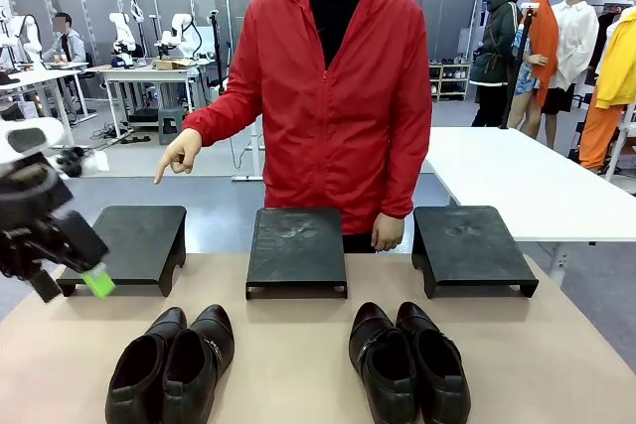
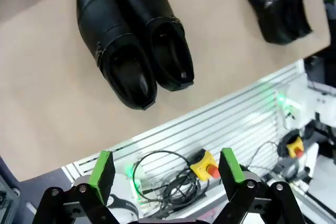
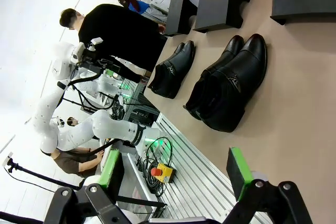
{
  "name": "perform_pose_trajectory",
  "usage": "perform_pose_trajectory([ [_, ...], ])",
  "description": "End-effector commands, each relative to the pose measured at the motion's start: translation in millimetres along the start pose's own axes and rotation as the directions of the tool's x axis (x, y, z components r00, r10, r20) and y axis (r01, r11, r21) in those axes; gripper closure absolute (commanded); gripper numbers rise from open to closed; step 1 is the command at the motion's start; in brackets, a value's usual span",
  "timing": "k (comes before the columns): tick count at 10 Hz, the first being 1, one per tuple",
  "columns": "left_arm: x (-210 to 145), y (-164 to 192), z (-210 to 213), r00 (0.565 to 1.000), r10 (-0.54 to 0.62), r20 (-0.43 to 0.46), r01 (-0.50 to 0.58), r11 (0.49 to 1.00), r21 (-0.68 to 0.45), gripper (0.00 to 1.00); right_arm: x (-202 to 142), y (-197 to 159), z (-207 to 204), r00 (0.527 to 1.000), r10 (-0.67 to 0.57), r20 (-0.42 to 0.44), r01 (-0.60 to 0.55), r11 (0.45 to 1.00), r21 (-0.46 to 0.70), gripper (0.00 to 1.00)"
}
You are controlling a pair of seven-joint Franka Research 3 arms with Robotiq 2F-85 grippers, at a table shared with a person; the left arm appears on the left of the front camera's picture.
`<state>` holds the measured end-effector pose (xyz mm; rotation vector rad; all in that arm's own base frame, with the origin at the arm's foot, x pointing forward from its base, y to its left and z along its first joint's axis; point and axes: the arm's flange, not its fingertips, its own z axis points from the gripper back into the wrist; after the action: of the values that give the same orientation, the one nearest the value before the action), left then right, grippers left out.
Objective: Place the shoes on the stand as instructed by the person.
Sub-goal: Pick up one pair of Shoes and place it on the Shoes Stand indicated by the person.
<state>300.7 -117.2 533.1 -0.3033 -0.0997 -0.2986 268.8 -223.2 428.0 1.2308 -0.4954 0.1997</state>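
Left claw [image 2: 165,169]: open, gripping nothing. I hold it raised off the near edge of the counter [image 1: 298,330], apart from the shoes, so it can descend on either shoe of the nearer pair.
Right claw [image 3: 176,169]: open, empty, well apart from both pairs.
Left pair [image 1: 171,364]: shoes touching side by side, heels toward me, close to the near edge. The heel openings look like the easiest grip point.
Right pair [image 1: 407,362]: same layout, with a bare gap between the pairs.
Transit room: a clear strip separates the toes from the stands.
Left stand [image 1: 129,245], middle stand [image 1: 296,250], right stand [image 1: 467,245]: in a row, tops bare, gaps between them.
Pointing hand [image 1: 179,156]: the person [image 1: 328,96] aims an index finger down at the left stand, probably the target.
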Motion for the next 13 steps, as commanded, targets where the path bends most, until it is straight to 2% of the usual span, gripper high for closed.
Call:
perform_pose_trajectory([
  [1,4.0,-14.2,-26.0,0.996,0.086,0.027,-0.088,0.991,0.099,0.0,0.1,0.7,1.6,1.0,0.003,0.006,-0.003,1.0,0.012,0.0],
  [3,10.4,-28.3,-61.9,0.987,0.159,0.019,-0.16,0.977,0.141,0.0,0.1,0.7,1.6,1.0,0.003,0.006,-0.003,1.0,0.012,0.0],
  [5,15.1,-33.4,-86.9,0.984,0.175,0.012,-0.175,0.972,0.159,0.0,0.1,0.7,1.6,1.0,0.003,0.006,-0.003,1.0,0.012,0.0],
  [11,40.7,-19.7,-152.9,0.964,0.258,0.06,-0.265,0.941,0.21,0.0,0.1,0.7,1.6,1.0,0.003,0.006,-0.003,1.0,0.012,0.0],
  [13,39.2,-17.8,-170.4,0.958,0.285,0.033,-0.285,0.93,0.231,0.0,0.1,0.7,1.6,1.0,0.003,0.006,-0.003,1.0,0.012,0.0],
])
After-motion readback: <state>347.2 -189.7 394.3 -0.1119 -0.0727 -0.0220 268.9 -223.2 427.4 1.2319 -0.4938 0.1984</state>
